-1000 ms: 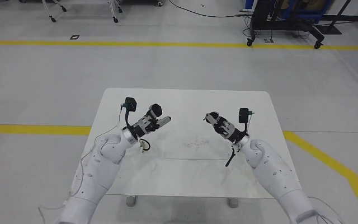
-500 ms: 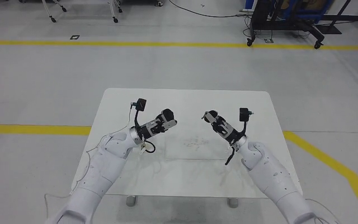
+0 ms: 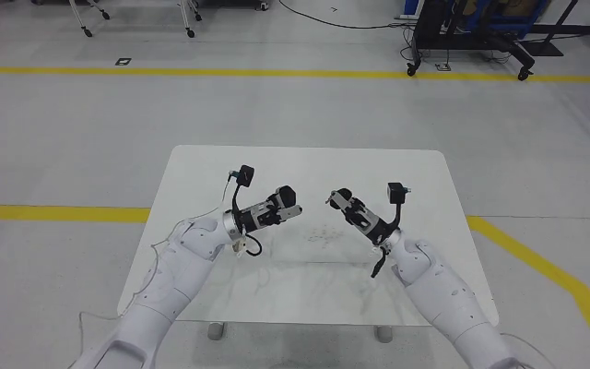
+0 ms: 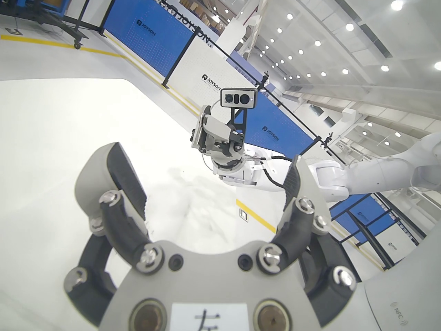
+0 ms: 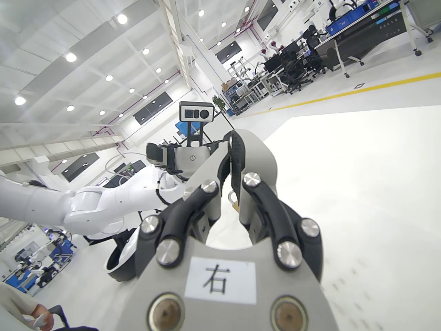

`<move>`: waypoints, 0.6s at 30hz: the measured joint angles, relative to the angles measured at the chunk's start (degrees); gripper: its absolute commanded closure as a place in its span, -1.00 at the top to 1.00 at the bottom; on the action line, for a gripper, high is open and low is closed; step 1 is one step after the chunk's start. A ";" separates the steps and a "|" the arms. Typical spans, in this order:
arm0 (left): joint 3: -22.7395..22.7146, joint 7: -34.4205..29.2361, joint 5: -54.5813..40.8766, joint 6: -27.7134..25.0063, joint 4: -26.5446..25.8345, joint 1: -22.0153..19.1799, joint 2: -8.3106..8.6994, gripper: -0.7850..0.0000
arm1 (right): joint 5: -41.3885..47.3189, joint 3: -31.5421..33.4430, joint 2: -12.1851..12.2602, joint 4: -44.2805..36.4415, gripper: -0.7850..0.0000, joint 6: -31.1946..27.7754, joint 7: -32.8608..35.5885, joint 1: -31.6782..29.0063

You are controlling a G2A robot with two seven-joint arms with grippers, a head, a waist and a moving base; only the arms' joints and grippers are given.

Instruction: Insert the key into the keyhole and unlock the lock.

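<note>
So, watching from above: both arms hang over the white table [image 3: 387,175], wrists angled inward so the two grippers face each other across the middle, with a clear gap between them; neither one touches the tabletop.

Left gripper [image 3: 291,204] is wide open; its ribbed black pads [image 4: 127,173] are spread well apart with nothing between them, and from its own wrist camera you look straight through the gap at the other arm.

Right gripper [image 3: 334,196] is clamped; its fingers [image 5: 237,153] are pressed together pad to pad. Just below where the pads meet, a small metal piece [image 5: 234,203] shows through the slot between the finger links; it looks silvery with a bit of a loop and a brassy part, and it seems to be beyond the fingers rather than pinched in there. Honestly I can't tell whether that's the key or the lock, it's too small and mostly covered.

On the tabletop, roughly under the space between the two grippers, sits a patch of faint scuff marks [image 3: 323,235].
</note>
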 measured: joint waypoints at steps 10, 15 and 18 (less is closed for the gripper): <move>1.46 0.45 3.53 0.69 1.11 -1.12 -0.26 1.00 | 1.08 -0.04 0.01 -0.15 -1.00 0.13 0.97 -0.11; 2.00 1.12 4.21 0.49 1.00 -1.01 -0.35 1.00 | 2.55 -0.63 -0.14 -2.26 -1.00 1.60 2.42 -1.39; 2.35 1.04 4.07 0.43 1.14 -1.14 -0.40 0.84 | 5.55 -1.49 -0.33 -3.38 -1.00 2.00 4.60 -2.10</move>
